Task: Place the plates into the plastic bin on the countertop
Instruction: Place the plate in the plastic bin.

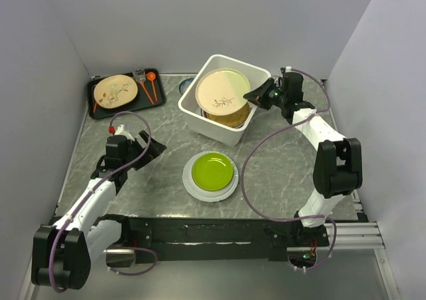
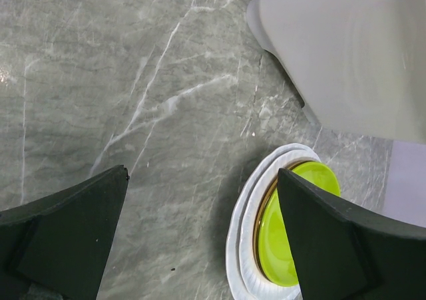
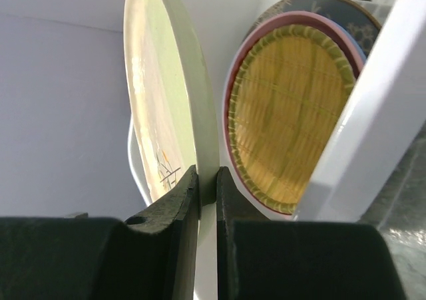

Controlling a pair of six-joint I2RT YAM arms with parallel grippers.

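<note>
The white plastic bin (image 1: pixel 191 110) stands at the back middle of the countertop (image 1: pixel 279 167). My right gripper (image 1: pixel 251 95) is shut on the rim of a cream plate (image 1: pixel 221 90) and holds it over the bin. In the right wrist view the gripper (image 3: pixel 208 180) pinches the plate's edge (image 3: pixel 170 80); under it lie a woven yellow plate (image 3: pixel 289 107), a pink plate (image 3: pixel 233 80) and a blue-grey patterned plate (image 3: pixel 339 10) inside the bin wall (image 3: pixel 379 114). A lime green plate (image 1: pixel 212 170) sits on a white plate (image 1: pixel 189 180) at centre. My left gripper (image 1: pixel 154 147) is open and empty, left of them (image 2: pixel 279 240).
A flat black tray (image 1: pixel 96 110) at the back left holds a cream twig-and-leaf plate (image 1: pixel 115 91) and orange utensils (image 1: pixel 152 87). A small dark-blue-rimmed dish (image 1: pixel 186 84) lies behind the bin. White walls enclose the table on three sides.
</note>
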